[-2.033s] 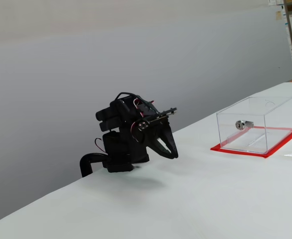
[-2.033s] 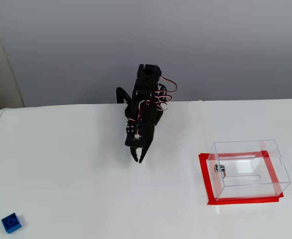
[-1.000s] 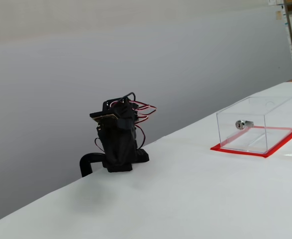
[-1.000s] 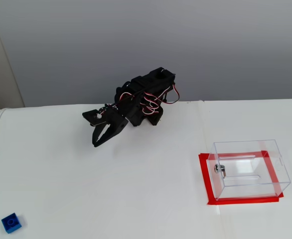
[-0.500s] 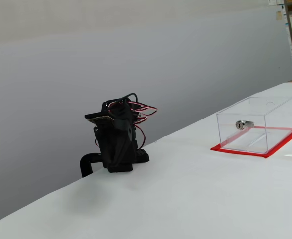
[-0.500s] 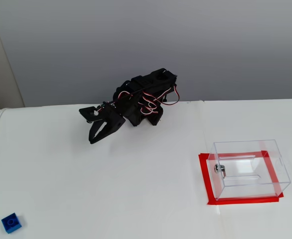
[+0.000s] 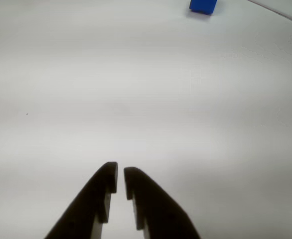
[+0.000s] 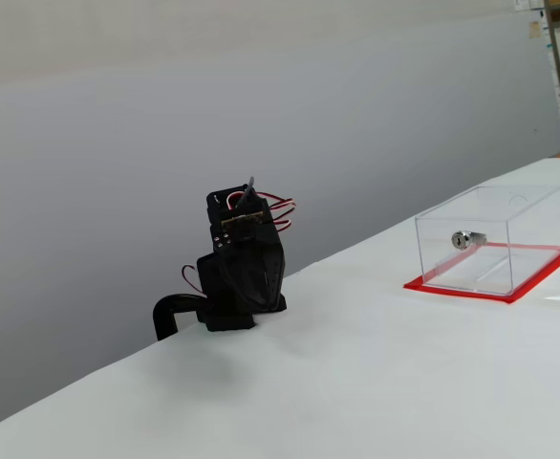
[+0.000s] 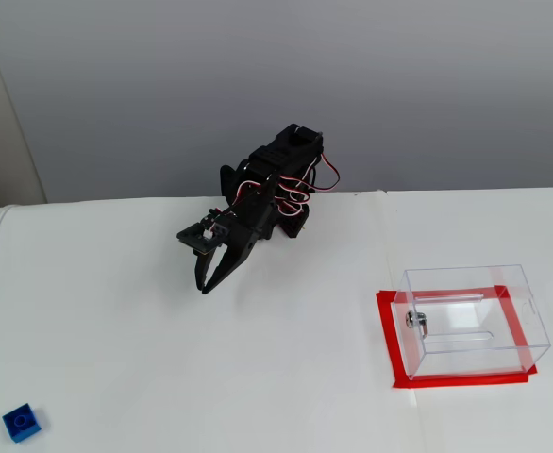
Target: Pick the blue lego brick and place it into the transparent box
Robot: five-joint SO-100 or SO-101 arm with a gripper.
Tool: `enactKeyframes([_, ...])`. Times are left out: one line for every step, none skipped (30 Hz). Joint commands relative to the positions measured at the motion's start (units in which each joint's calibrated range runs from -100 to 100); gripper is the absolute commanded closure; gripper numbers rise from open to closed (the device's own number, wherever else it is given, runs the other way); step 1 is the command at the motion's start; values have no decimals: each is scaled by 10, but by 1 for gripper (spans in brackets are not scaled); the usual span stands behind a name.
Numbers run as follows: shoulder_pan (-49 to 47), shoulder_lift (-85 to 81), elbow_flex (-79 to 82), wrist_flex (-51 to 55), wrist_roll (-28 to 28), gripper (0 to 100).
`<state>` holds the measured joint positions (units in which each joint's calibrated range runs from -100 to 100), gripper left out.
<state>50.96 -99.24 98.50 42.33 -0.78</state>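
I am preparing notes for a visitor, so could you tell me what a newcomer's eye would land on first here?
Probably the transparent box on its bright red base, at the right of the white table in both fixed views. Next comes the black arm at the table's far edge, its end effector nearly shut, and the blue lego brick alone at the near left corner.

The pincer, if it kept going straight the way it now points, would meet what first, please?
Probably bare table: the shut pincer aims down-left toward the brick, which lies far off and slightly right of its line in the wrist view.
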Motion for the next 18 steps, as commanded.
enactKeyframes([11,3,10,-14,-1,99])
enactKeyframes([11,4,10,-24,-1,99])
enactKeyframes([10,7,10,-36,-1,99])
enactKeyframes([9,13,10,-52,-1,99])
enactKeyframes([9,23,8,-70,-2,99])
enactKeyframes([9,37,2,-93,-2,99])
enactKeyframes([9,58,-7,-110,-2,99])
enactKeyframes([9,82,-20,-126,-2,99])
enactKeyframes([9,110,-37,-138,-2,99])
enactKeyframes([9,144,-58,-147,-2,99])
enactKeyframes([10,171,-73,-152,-2,99])
enactKeyframes([10,199,-87,-157,-2,99])
enactKeyframes([10,227,-98,-167,-2,99])
enactKeyframes([10,253,-106,-180,-2,99])
enactKeyframes([10,279,-112,-196,-2,99])
enactKeyframes([10,301,-114,-214,-2,99])
enactKeyframes([10,323,-120,-234,-2,99])
enactKeyframes([11,345,-127,-253,-2,99])
